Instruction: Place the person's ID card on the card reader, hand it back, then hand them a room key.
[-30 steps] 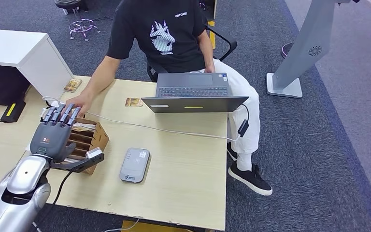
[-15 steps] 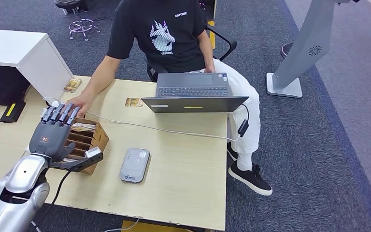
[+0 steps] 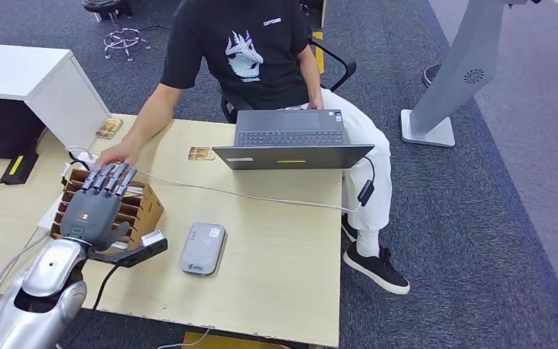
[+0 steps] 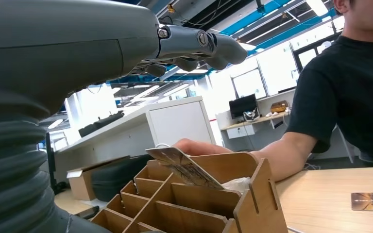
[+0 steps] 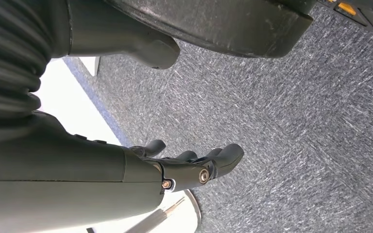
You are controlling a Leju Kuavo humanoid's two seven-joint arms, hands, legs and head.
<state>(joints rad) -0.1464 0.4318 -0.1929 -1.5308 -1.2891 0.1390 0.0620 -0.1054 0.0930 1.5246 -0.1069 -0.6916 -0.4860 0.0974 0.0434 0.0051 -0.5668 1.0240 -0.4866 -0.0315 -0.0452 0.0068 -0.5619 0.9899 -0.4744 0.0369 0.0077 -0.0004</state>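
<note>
Head view, lower left of the frame: the robot's left hand (image 3: 98, 207) hovers above a wooden card holder (image 3: 144, 206) on a pale wooden table (image 3: 283, 247), fingers stretched out flat and apart, holding nothing. A seated person's hand (image 3: 118, 153) is at the holder's far edge. Left wrist view shows a card (image 4: 184, 167) leaning tilted in one of the holder's slots — whether it is a room key or the ID cannot be told. Another card (image 3: 200, 153) lies flat on the table, left of a laptop (image 3: 290, 138). A grey card reader (image 3: 203, 248) sits near the frame's middle, right of the holder. Right wrist view shows the right hand (image 5: 184, 167) over grey carpet, fingers stretched out and empty.
</note>
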